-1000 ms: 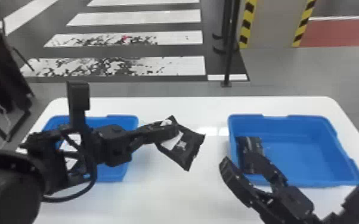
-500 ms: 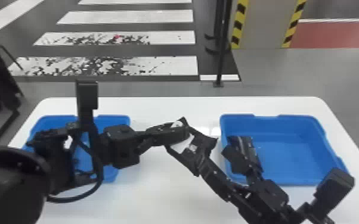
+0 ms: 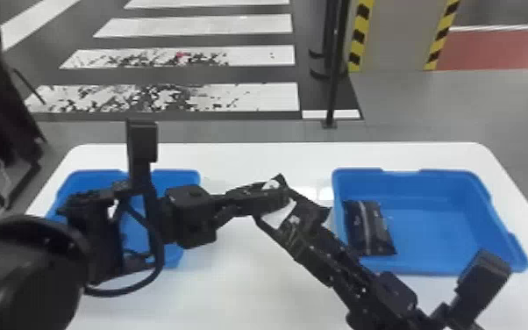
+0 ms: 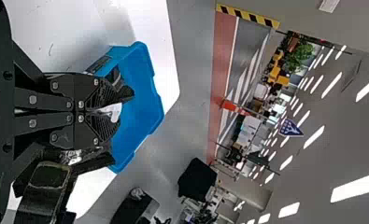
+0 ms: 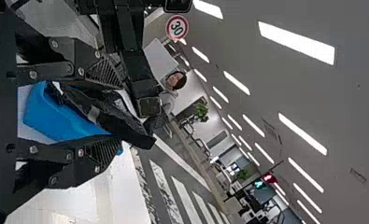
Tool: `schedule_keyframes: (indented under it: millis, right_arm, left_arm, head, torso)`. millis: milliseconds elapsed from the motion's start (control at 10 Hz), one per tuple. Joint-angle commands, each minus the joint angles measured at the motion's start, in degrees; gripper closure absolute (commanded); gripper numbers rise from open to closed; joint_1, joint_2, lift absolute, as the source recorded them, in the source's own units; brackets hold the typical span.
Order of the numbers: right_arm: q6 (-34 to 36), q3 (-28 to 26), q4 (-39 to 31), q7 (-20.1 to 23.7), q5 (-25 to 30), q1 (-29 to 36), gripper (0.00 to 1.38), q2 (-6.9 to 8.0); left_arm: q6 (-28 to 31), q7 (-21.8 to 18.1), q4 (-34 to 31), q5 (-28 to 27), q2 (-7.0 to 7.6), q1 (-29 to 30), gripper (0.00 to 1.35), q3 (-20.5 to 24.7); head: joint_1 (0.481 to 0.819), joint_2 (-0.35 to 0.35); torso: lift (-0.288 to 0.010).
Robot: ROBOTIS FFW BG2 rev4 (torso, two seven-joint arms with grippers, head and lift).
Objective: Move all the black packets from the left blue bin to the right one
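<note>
Handover seems the step in hand: my left gripper (image 4: 118,110) pinches the black packet (image 5: 124,125) between the left blue bin (image 3: 175,175) and the right blue bin (image 3: 429,228), while my right gripper (image 5: 117,115), fingers already closing either side, must grip it before the left releases.

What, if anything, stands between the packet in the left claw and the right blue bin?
The right claw does: its closing fingers straddle the packet on the side toward the right blue bin. Beyond that, the bin's left wall must be cleared. Nothing else visible blocks it.
</note>
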Motion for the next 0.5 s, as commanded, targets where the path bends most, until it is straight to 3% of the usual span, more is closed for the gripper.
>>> schedule_keyframes:
  millis: [0,100,200,300,400]
  right_arm:
    - [0.08,0.0,0.13,0.17,-0.12,-0.01,1.27,0.0]
    - [-0.2,0.0,0.13,0.26,-0.01,-0.01,1.27,0.0]
    - [-0.2,0.0,-0.01,0.26,-0.01,-0.15,1.27,0.0]
    - [-0.34,-0.23,0.13,0.26,-0.01,-0.15,1.27,0.0]
    - [-0.2,-0.69,0.27,0.26,0.11,-0.29,1.27,0.0]
  left_arm:
    - [0.0,0.07,-0.03,0.2,-0.07,0.0,1.21,-0.09]
    - [-0.28,0.16,0.11,0.43,-0.07,0.14,1.21,-0.09]
    - [-1.26,1.39,0.25,2.26,-0.34,1.13,1.01,0.71]
    - [-2.81,1.74,1.1,3.86,-0.95,2.67,0.64,3.0]
    - [-5.48,1.74,1.1,4.66,-1.04,4.36,0.43,5.05]
  head:
    - [0.695,0.069]
    - [0.695,0.069]
    - [0.695,0.068]
    - [0.695,0.069]
    - [0.695,0.075]
  torso:
    - [-0.154]
    - [-0.154]
    - [-0.154]
    - [-0.154]
    - [-0.154]
